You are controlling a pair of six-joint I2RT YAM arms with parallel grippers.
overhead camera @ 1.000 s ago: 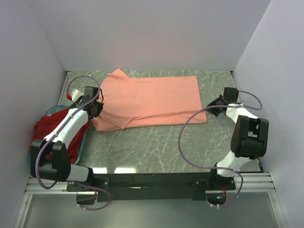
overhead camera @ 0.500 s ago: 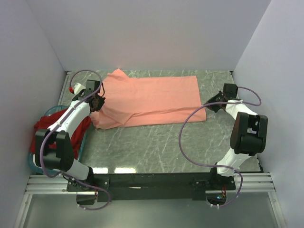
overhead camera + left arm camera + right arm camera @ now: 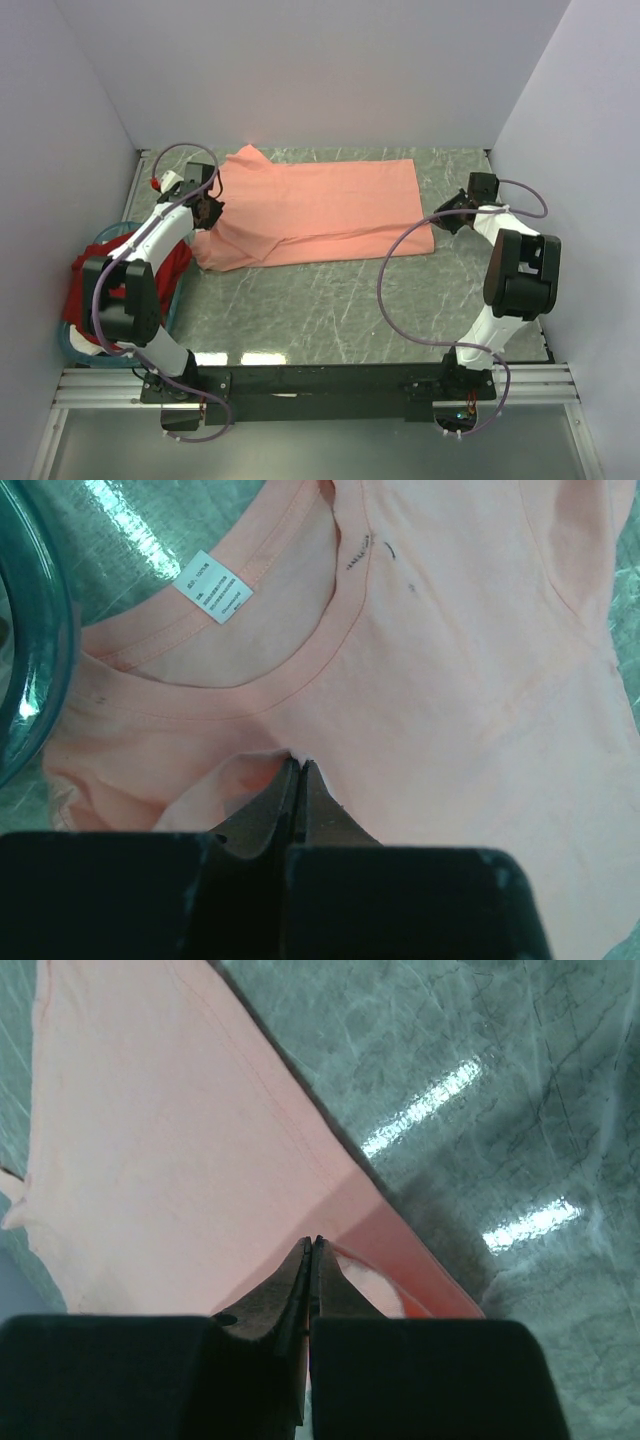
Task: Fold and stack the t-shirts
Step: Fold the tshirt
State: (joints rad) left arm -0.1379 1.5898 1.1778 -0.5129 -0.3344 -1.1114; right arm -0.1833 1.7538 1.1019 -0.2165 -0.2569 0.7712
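The salmon-pink t-shirt lies spread across the far part of the table, its near edge folded partway over. My left gripper is shut on the shirt's cloth just below the collar, as the left wrist view shows; the collar and white label lie ahead of the fingers. My right gripper is shut on the shirt's hem corner at the right. The dark red t-shirt is bunched in the teal basket at the left.
The grey marbled table is walled by white panels at the back and both sides. The basket's teal rim shows at the left of the left wrist view. A black rail with the arm bases runs along the near edge.
Both grippers have moved towards the back of the table, carrying the near edge of the pink shirt with them. The left arm has swung further back and slightly right.
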